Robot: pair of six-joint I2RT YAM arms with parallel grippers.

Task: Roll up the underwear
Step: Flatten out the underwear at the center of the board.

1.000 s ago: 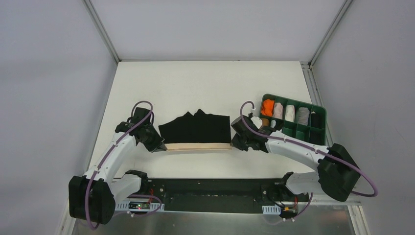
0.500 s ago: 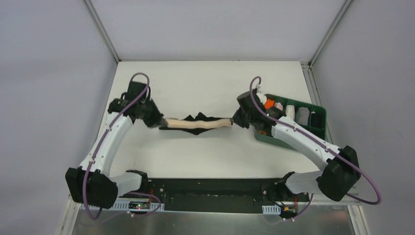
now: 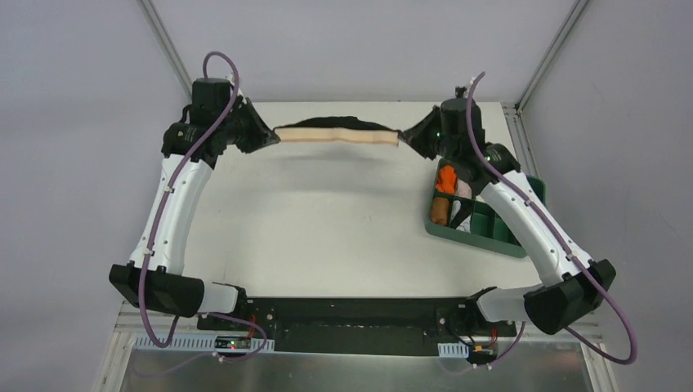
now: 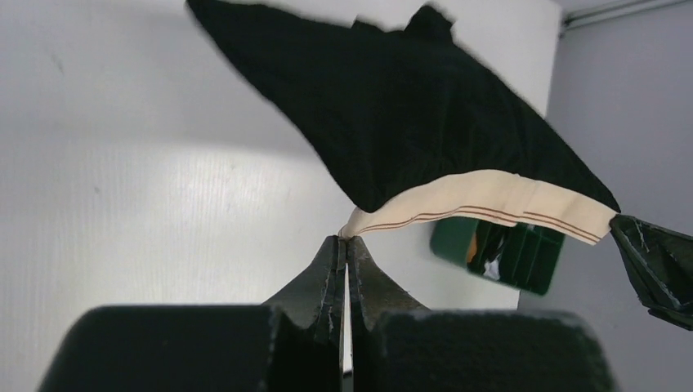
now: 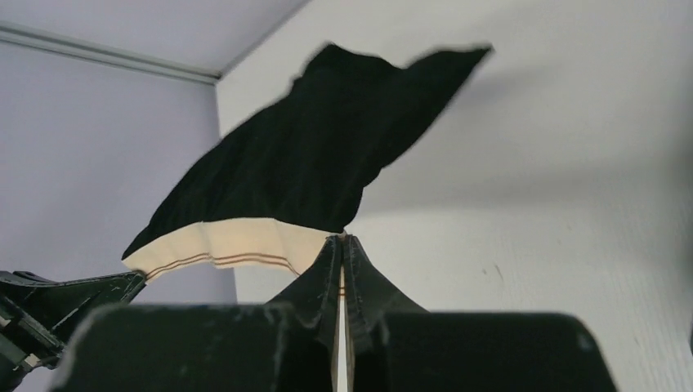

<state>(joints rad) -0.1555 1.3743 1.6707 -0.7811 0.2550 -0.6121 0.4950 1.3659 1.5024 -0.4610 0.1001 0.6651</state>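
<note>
Above the white table (image 3: 327, 229), your left claw (image 3: 272, 137) and right claw (image 3: 403, 135) pinch black beige-banded fabric briefs (image 3: 337, 133) strung between them; overstretching may slip a corner.

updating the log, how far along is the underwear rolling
Done: both corners of the waistband are pinched. In hand: the underwear hangs stretched between the left end effector and right end effector, off the table. Left: laying it down and all rolling.

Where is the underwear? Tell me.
Top view: the underwear hangs above the far edge of the table, stretched between the left end effector and the right end effector.
</note>
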